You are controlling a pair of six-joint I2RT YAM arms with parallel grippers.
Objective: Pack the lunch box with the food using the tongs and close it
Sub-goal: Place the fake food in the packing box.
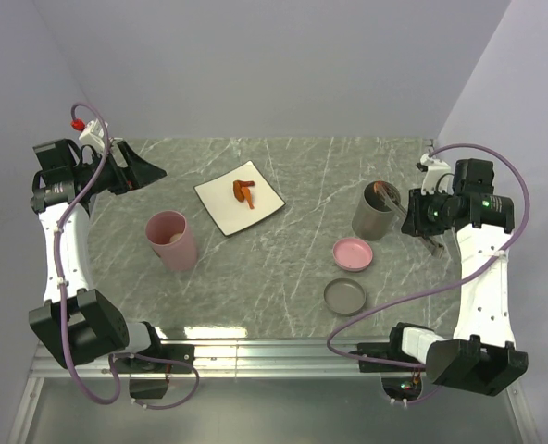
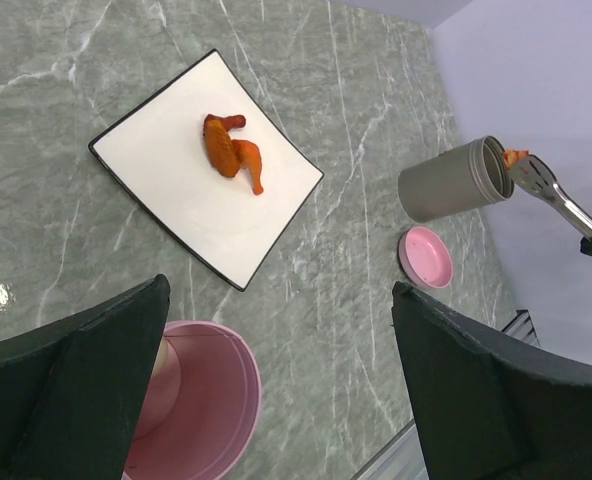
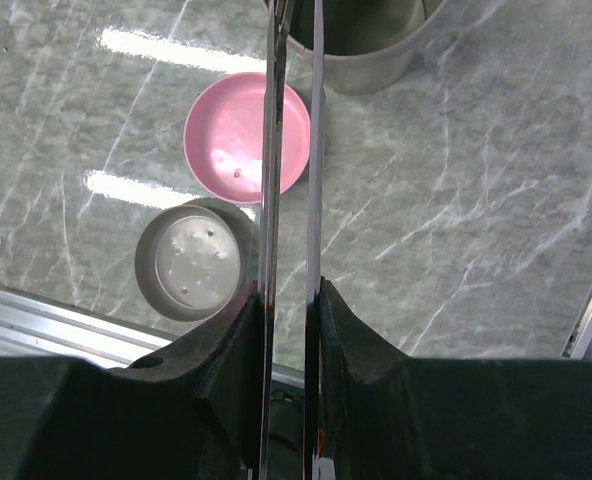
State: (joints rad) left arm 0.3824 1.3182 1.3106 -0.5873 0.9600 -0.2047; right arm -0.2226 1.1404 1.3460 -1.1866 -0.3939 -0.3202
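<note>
The tongs [image 3: 272, 150] are being gripped by the right fingers [image 3: 361, 350], an orange piece [image 2: 516, 157] being pinched at the mouth of the grey container [image 2: 446, 185]; the left fingers [image 2: 96, 380] are being held spread wide, orange pieces [image 2: 231, 155] lying on the plate [image 2: 166, 205] beyond

right pincer [image 3: 288, 300] clamps tongs [image 3: 316, 150]; pink lid [image 3: 231, 135], grey lid [image 3: 191, 262] on table [image 3: 476, 200]

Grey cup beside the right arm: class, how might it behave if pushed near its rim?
The grey cup stands tall and narrow, so it would probably tip. Pushed low, it may slide on the glossy table. It looks thin-walled, likely light.
</note>
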